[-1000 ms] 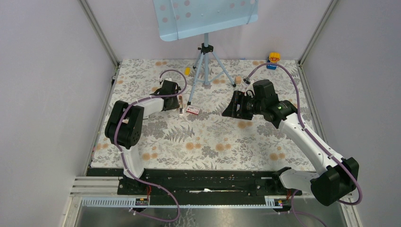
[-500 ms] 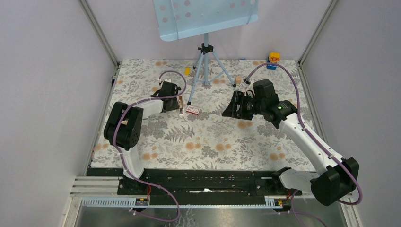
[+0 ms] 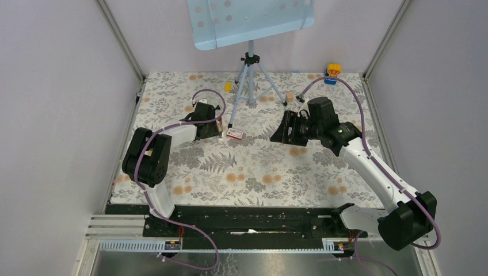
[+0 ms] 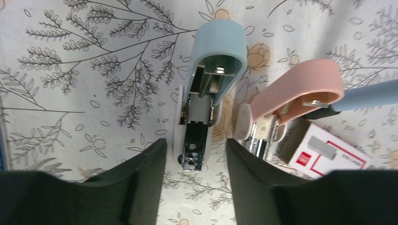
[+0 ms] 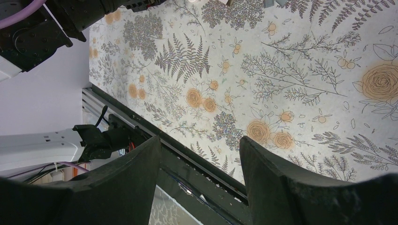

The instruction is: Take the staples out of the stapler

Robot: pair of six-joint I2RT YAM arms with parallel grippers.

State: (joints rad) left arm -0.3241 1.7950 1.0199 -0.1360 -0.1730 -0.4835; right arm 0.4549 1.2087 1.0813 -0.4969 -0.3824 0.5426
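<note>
Black left gripper stands open astride the stapler, not touching it. Right gripper, at three o'clock, gapes empty.

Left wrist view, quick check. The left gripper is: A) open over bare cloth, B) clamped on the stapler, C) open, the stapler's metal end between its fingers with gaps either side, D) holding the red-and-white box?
C: the left gripper stands open around the stapler, with a gap between its metal end and each finger.
</note>
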